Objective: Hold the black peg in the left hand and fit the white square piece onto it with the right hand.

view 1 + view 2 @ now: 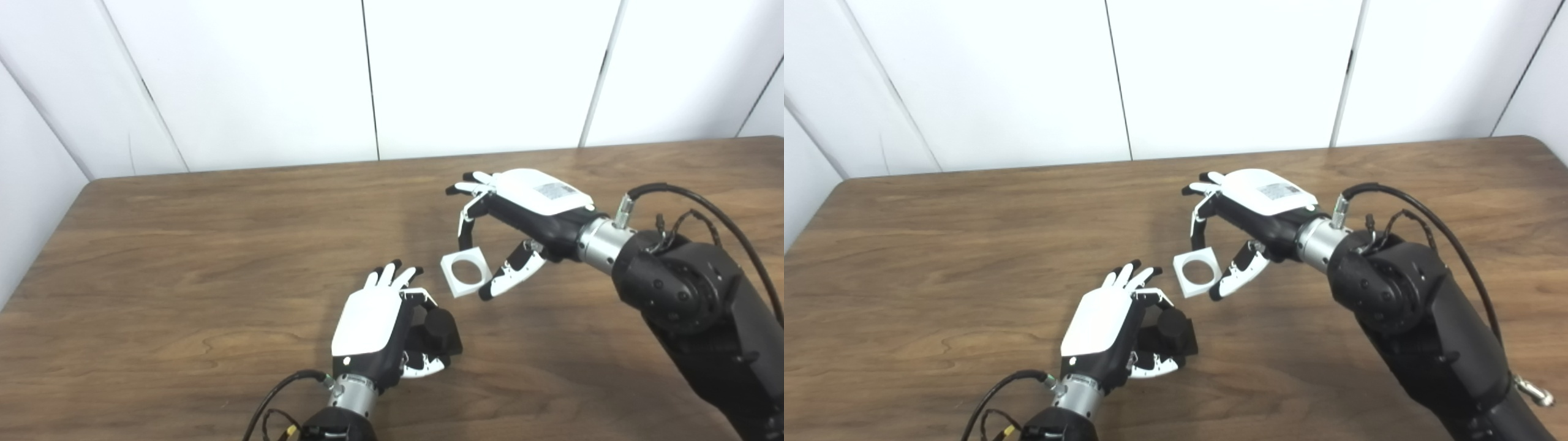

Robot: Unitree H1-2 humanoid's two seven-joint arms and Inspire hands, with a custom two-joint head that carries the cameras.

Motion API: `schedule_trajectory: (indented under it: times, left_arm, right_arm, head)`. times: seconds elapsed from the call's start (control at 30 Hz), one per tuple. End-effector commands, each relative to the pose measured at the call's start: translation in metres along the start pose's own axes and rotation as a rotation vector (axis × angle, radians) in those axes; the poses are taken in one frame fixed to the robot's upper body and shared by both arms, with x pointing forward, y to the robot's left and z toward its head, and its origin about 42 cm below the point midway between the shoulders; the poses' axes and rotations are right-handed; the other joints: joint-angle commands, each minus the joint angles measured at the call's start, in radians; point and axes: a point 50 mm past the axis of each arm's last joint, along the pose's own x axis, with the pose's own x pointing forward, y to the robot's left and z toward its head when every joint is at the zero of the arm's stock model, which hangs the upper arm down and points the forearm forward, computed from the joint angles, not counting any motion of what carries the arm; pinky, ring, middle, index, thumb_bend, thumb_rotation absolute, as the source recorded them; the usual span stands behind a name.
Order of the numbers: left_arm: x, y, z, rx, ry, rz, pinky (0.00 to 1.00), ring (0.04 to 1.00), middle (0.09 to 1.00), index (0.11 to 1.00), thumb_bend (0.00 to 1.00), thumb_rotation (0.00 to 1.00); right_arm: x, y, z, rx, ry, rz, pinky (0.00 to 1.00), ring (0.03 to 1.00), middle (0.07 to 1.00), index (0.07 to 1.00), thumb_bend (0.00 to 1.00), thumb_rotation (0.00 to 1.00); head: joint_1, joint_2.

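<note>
My left hand [378, 327] is near the table's front, shut on the black peg [438, 331], a round stub on a square black base that shows at the hand's right side. My right hand [520, 217] reaches in from the right and pinches the white square piece [465, 272] between a finger and the thumb. The piece has a round hole through its middle and hangs tilted just above and to the right of the peg, apart from it.
The brown wooden table [184, 245] runs to white wall panels at the back. Cables [704, 214] loop from both forearms, at the right wrist and at the left wrist [275, 392].
</note>
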Motion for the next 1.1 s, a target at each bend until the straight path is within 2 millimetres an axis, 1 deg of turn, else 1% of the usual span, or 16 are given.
schedule_trajectory:
  times: [0.0,0.63,1.07]
  left_arm:
    - [0.005,0.008,0.006,0.006,-0.027,0.039,1.00,1.000,0.924,0.492,0.51,0.08]
    - [0.008,0.009,0.005,0.019,-0.019,0.038,0.99,1.000,0.923,0.492,0.51,0.08]
    - [0.011,0.010,0.005,0.015,-0.016,0.042,0.99,1.000,0.920,0.491,0.51,0.08]
  right_arm:
    - [-0.001,-0.013,0.008,-0.032,-0.029,-0.052,1.00,1.000,0.933,0.490,0.52,0.15]
    - [-0.002,-0.003,0.017,-0.001,-0.064,-0.008,1.00,1.000,0.930,0.490,0.52,0.16]
    - [-0.008,0.004,0.024,0.019,-0.078,0.029,1.00,1.000,0.935,0.491,0.52,0.16]
  head:
    - [0.000,0.001]
    - [0.004,0.012]
    - [0.002,0.015]
